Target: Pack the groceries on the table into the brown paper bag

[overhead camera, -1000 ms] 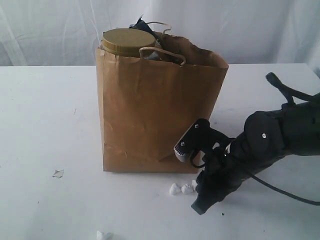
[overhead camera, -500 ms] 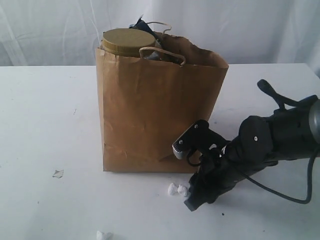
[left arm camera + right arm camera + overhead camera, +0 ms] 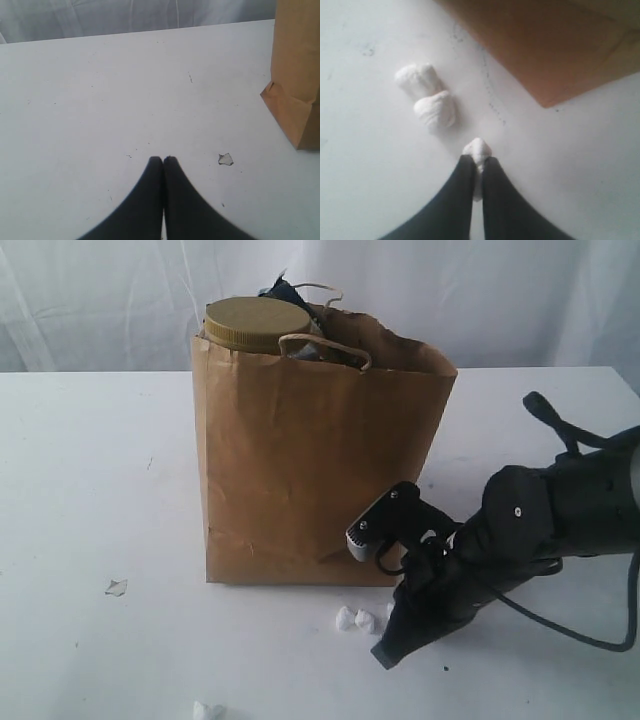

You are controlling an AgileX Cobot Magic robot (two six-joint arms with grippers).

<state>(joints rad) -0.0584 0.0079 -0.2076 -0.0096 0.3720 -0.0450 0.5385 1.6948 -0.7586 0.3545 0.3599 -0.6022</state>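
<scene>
Jar (image 3: 257, 324) body hidden inside brown paper bag (image 3: 300, 470), only olive lid showing, dark item (image 3: 277, 287) behind it unidentifiable, right arm (image 3: 585, 505) cut by frame edge, white scrap (image 3: 477, 148) half hidden between closed tips of right pincer (image 3: 477, 160), bag corner blurred in right wrist view, second scrap (image 3: 205, 710) clipped at lower edge.

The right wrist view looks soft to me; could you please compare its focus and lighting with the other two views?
Right wrist view: blurred throughout, the white scraps and brown paper bag soft-edged, the right hand a dark silhouette. Left wrist view: sharper, table specks crisp, light even. Exterior view: fairly sharp, diffuse light, faint shadows.
</scene>
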